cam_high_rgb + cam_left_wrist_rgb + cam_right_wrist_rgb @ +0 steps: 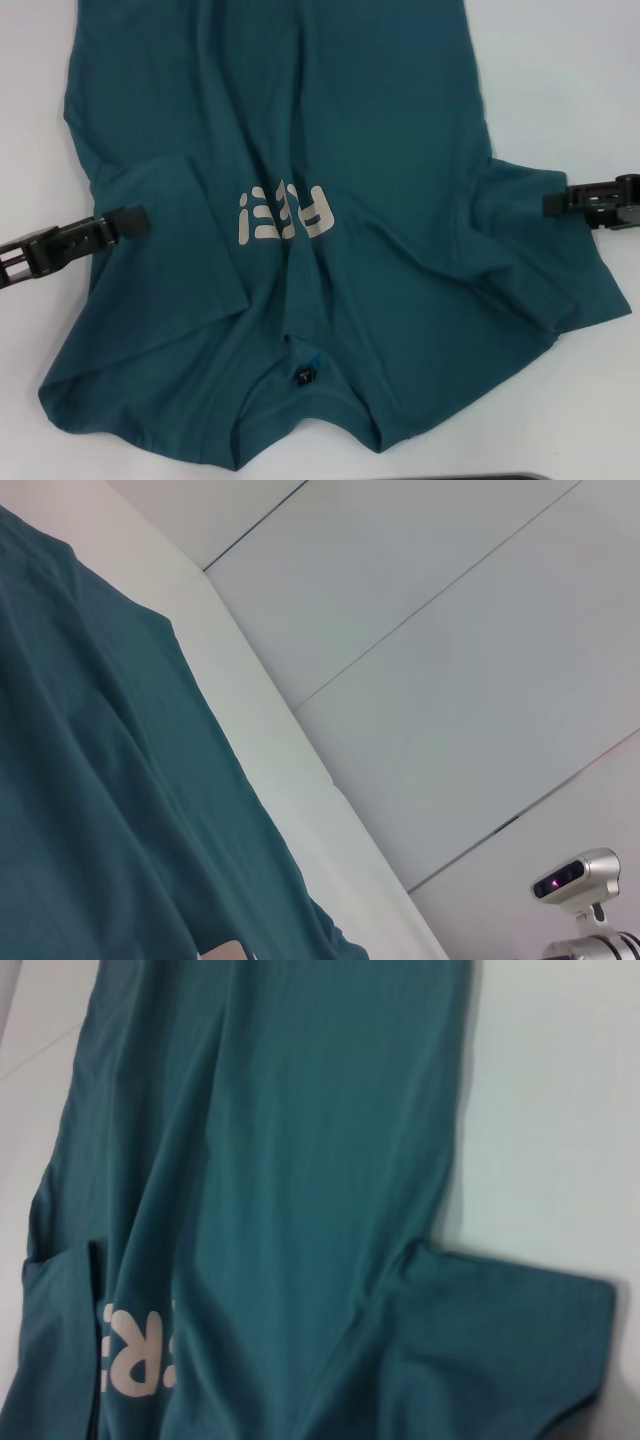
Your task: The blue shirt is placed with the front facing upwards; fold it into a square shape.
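**Pincer tips sit at both sleeves, and the cloth is far from flat**

Pincer on the left arm (128, 222) has its dark tip lying on the blue shirt (330, 130), at the outer edge of the sleeve flap that has been turned in over the chest, toward the left edge of the bench (570, 80). Whether its fingers are spread or pinching cloth I cannot tell from where I stand. The right pincer (556, 203) touches the outer hem of the other sleeve near the bench's right edge; its grip on the fabric is equally unclear.

The shirt lies front up across the middle of the white bench, collar and black tag (305, 376) toward the robot's edge, hem running off toward the far edge, pale lettering (284, 216) on the chest. The right wrist view shows the right sleeve (500, 1340) spread out but rumpled.

What worries me:

- The 2 sides are uneven. The left sleeve is already in, the right is still out, so a fold made now may come out lopsided rather than square.
- Deep wrinkles run through the chest and shoulders. Pulling across them could lock creases into the fold.
- If either tip holds only 1 layer, or merely rests on top, the cloth may slip free mid-lift.
- Dragging instead of lifting could shift the whole shirt toward one bench edge.
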Tool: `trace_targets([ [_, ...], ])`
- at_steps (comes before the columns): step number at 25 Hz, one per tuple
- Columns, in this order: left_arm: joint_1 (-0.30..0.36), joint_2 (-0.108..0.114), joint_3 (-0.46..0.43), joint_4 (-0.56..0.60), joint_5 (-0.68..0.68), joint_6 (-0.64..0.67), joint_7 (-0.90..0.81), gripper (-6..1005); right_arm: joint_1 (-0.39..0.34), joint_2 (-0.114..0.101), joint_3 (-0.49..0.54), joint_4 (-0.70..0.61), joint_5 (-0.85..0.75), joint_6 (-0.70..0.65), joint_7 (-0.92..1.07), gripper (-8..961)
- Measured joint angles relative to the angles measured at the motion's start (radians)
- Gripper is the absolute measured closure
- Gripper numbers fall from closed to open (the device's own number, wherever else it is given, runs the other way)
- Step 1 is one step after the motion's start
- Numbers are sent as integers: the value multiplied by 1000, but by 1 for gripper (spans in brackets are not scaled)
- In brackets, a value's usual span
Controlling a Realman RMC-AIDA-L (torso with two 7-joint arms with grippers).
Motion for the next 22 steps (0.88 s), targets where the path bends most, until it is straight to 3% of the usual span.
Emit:
trace_targets([
  [15, -6, -2, 0, 0, 0, -17, 0, 52, 29, 11, -9, -1, -12, -6, 0, 133],
  [22, -7, -1, 0, 0, 1, -17, -1, 52, 26, 5, -12, -7, -12, 0, 1, 389],
])
